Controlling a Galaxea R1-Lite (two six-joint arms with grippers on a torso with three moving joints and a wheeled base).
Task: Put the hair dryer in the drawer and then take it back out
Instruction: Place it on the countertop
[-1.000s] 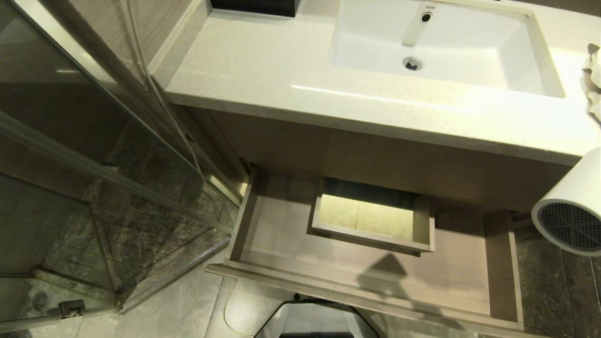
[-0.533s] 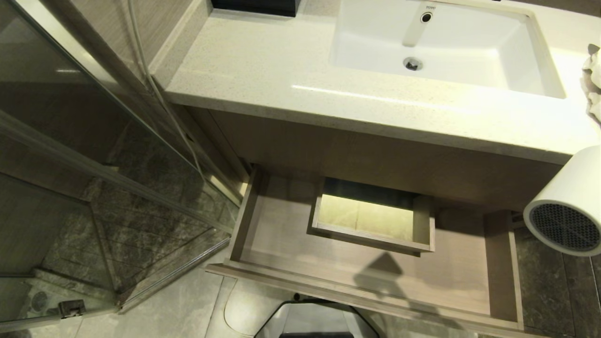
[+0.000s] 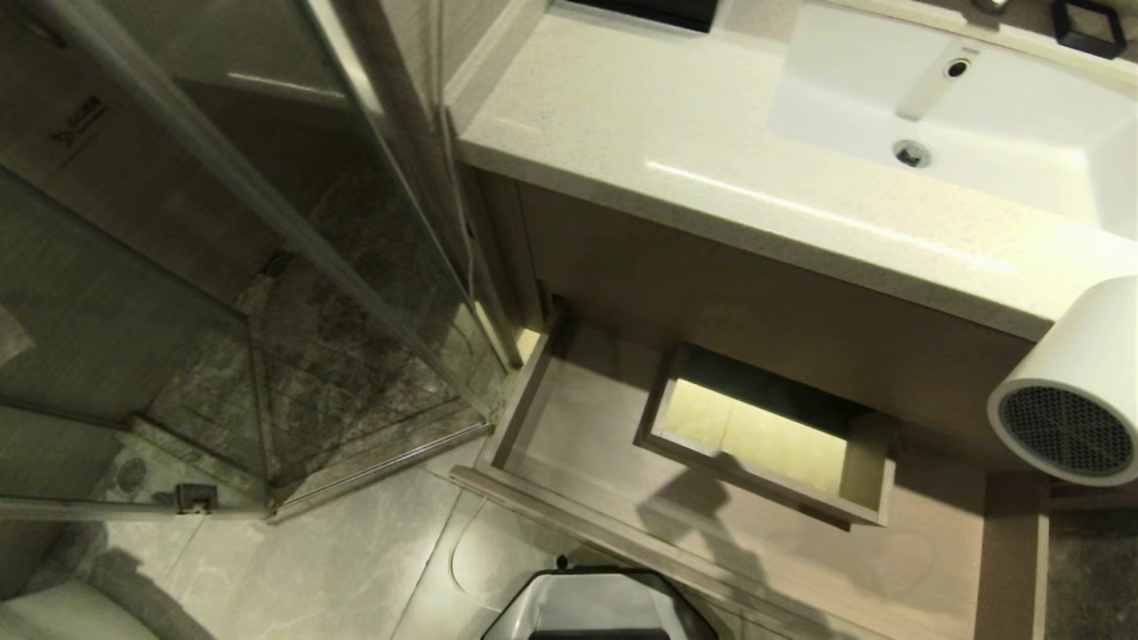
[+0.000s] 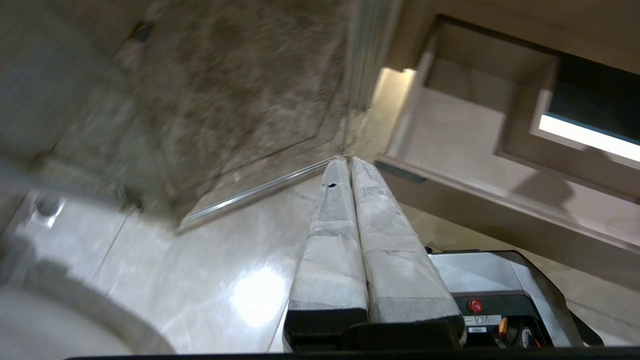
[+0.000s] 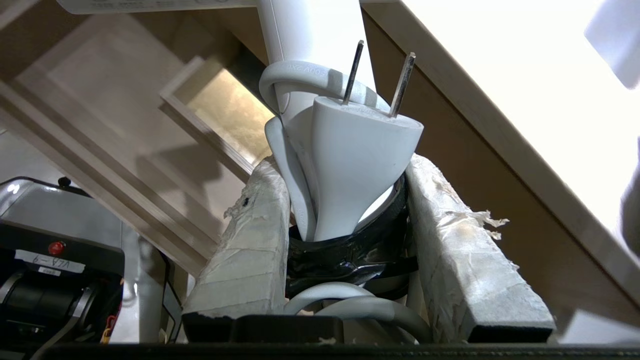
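Note:
The white hair dryer [image 3: 1062, 382] hangs at the right edge of the head view, above the right end of the open drawer [image 3: 578, 418], with its dark mesh grille facing the camera. In the right wrist view my right gripper [image 5: 345, 167] is shut on the hair dryer [image 5: 310, 35] at its handle. The coiled cord and the plug [image 5: 357, 150] are bunched between the taped fingers [image 5: 250, 240]. The drawer [image 5: 100, 95] lies below and beyond. My left gripper [image 4: 345, 161] is shut and empty, parked over the floor near the drawer's left corner [image 4: 450, 125].
A boxed cut-out [image 3: 765, 444] sits mid-back in the drawer. The countertop [image 3: 676, 133] with its sink [image 3: 978, 133] overhangs it. A glass shower door [image 3: 267, 293] stands to the left. My base [image 3: 596, 609] is just before the drawer front, and a toilet rim [image 3: 71, 618] is at the lower left.
The whole head view has swung, so the vanity and drawer now sit further right and turned: the camera moved. The hair dryer stays at the right edge, edging slightly left.

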